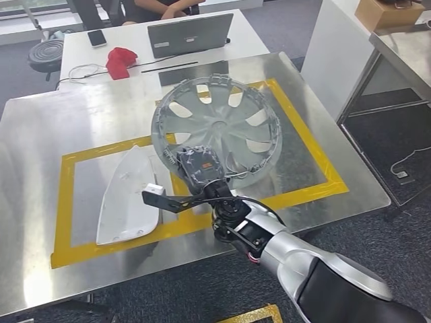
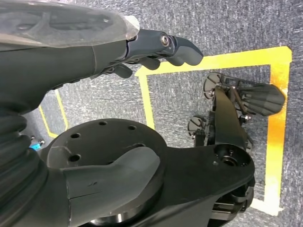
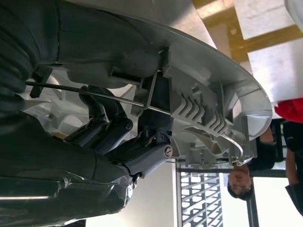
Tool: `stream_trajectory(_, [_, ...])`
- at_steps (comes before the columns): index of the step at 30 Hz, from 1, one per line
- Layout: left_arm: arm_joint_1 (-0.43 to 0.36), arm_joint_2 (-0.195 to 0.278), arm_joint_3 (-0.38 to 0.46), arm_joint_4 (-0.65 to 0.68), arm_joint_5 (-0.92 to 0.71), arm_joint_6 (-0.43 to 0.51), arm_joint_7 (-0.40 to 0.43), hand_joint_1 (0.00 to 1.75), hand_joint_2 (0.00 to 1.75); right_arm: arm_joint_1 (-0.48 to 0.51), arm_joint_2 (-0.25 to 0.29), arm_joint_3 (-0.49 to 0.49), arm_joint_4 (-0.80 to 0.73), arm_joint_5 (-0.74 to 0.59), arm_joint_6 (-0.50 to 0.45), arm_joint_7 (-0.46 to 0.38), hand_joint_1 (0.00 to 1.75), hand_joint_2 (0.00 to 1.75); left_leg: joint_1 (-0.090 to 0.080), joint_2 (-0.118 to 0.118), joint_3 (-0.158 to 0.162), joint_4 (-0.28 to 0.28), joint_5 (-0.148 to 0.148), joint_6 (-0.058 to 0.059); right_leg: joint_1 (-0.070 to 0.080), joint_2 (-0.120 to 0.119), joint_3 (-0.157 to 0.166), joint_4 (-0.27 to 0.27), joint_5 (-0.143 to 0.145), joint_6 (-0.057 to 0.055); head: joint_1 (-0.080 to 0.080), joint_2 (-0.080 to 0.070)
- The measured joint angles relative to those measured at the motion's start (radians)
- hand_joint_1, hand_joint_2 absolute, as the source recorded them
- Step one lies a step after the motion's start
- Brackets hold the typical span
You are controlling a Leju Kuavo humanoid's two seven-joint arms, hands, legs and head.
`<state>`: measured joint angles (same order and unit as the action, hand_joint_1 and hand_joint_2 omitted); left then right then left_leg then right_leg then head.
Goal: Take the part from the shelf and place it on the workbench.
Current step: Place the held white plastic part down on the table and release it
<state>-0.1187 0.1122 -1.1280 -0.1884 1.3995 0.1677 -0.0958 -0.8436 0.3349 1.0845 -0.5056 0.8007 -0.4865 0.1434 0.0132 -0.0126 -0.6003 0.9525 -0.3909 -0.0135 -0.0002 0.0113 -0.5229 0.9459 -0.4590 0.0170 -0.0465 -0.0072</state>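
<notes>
A silver wheel cover (image 1: 223, 121) with several spokes is tilted over the steel workbench (image 1: 40, 134), above the right half of a yellow tape rectangle (image 1: 66, 202). My right hand (image 1: 199, 168) grips its near rim from above. In the right wrist view the dark fingers (image 3: 107, 137) clasp the cover's ribbed inner edge (image 3: 200, 71) by its wire ring. A white curved panel (image 1: 124, 195) lies flat in the left half of the rectangle. My left hand (image 2: 143, 47) hangs over the grey carpet and holds nothing, with its fingers loosely apart.
Behind the bench stands a white table with a laptop (image 1: 189, 35), a red cloth (image 1: 120, 60) and a phone (image 1: 96, 38); a person (image 1: 157, 8) sits there. A second metal table (image 1: 407, 47) with a cardboard box (image 1: 386, 12) stands at the right. Yellow floor tape (image 2: 214, 61) marks the carpet.
</notes>
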Motion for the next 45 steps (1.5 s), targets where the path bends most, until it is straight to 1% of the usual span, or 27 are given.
stream_trajectory(5, [0.001, 0.000, 0.000, 0.000, -0.004, -0.001, -0.004, 0.00, 1.75, 0.002, 0.000, 0.034, 0.053, 0.033, 0.023, 0.054, 1.75, 1.75, 0.000, 0.000, 0.000, 0.000, 0.000, 0.000, 0.000, 0.000, 0.000, 0.000, 0.000, 0.000, 0.000, 0.000])
stream_trajectory(17, [0.001, 0.000, 0.000, 0.000, -0.006, -0.001, -0.005, 0.00, 1.75, 0.001, 0.000, 0.075, 0.120, 0.042, 0.026, 0.074, 1.75, 1.75, 0.000, 0.000, 0.000, 0.000, 0.001, -0.001, 0.000, 0.000, 0.000, 0.000, 0.000, 0.000, 0.000, 0.000])
stream_trajectory(23, [0.002, -0.001, 0.000, 0.000, -0.009, -0.007, -0.005, 0.00, 1.75, 0.001, -0.004, 0.079, 0.143, 0.057, 0.027, 0.165, 1.75, 1.75, 0.000, 0.001, 0.001, 0.000, 0.001, -0.001, 0.000, 0.000, 0.000, 0.000, 0.000, 0.000, 0.000, 0.000])
stream_trajectory(26, [0.002, -0.001, 0.000, 0.000, -0.018, -0.016, -0.011, 0.00, 1.75, 0.001, -0.016, 0.071, 0.154, 0.052, 0.038, 0.185, 1.75, 1.75, 0.000, 0.001, 0.001, 0.000, 0.001, -0.001, 0.000, 0.000, 0.000, 0.000, 0.000, 0.000, 0.000, 0.000])
stream_trajectory(29, [0.002, -0.001, 0.000, 0.000, -0.030, -0.022, -0.021, 0.00, 1.75, 0.003, -0.029, 0.061, 0.165, 0.043, 0.045, 0.177, 0.44, 0.44, 0.000, 0.001, 0.001, 0.000, 0.001, -0.001, 0.000, 0.001, 0.000, 0.000, 0.001, -0.001, 0.000, 0.000])
stream_trajectory(30, [0.002, -0.001, -0.001, 0.000, -0.035, -0.023, -0.022, 0.00, 1.31, 0.003, -0.031, 0.059, 0.168, 0.042, 0.044, 0.175, 0.00, 0.00, 0.000, 0.001, 0.001, 0.000, 0.001, -0.001, 0.000, 0.001, 0.000, 0.000, 0.001, -0.001, 0.000, 0.000])
stream_trajectory(33, [0.002, 0.000, -0.001, 0.000, -0.044, -0.024, -0.025, 0.00, 0.00, 0.001, -0.035, 0.052, 0.173, 0.046, 0.043, 0.173, 0.00, 0.00, 0.000, 0.001, 0.002, 0.000, 0.001, -0.001, 0.000, 0.002, 0.000, 0.000, 0.001, -0.001, 0.000, 0.000])
stream_trajectory(45, [0.002, 0.000, -0.001, 0.000, -0.024, -0.023, -0.030, 0.00, 0.00, -0.005, -0.040, 0.020, 0.179, 0.076, 0.033, 0.163, 0.00, 0.00, 0.000, 0.001, 0.004, -0.001, 0.002, -0.002, 0.000, 0.002, 0.002, 0.000, 0.001, -0.001, 0.000, 0.000])
